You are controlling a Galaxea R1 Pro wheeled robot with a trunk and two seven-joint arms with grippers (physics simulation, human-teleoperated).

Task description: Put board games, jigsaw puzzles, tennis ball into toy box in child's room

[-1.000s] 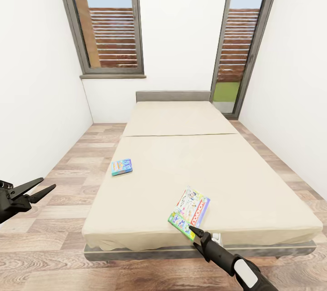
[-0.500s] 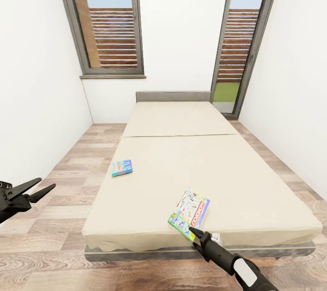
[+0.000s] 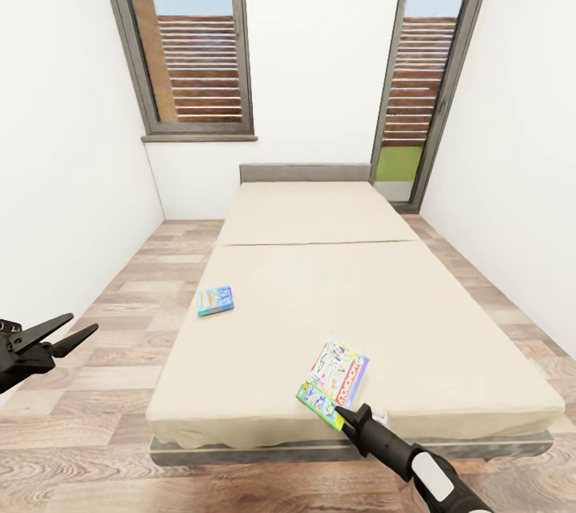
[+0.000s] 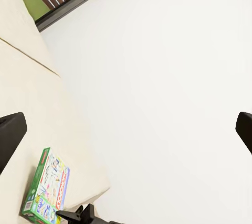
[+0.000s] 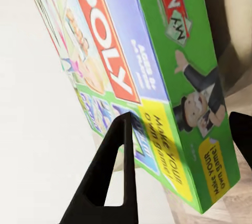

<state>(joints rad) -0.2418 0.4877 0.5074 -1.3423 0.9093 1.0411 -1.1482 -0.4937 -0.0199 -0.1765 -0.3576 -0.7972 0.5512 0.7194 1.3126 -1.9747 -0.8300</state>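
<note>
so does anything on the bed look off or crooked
Mildly: the Monopoly box lies skewed at the bed's near edge, one corner at the lip, between the fingers of the right gripper. The small blue box lies flat by the left edge. Nothing looks damaged.

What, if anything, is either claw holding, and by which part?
The right claw has closed on the Monopoly box corner; the left claw is open, empty.

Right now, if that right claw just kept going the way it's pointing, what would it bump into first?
Most likely the Monopoly box. The right gripper is closed on the box's near corner on the bed, one finger over the lid, so the box edge is already between the fingers.
</note>
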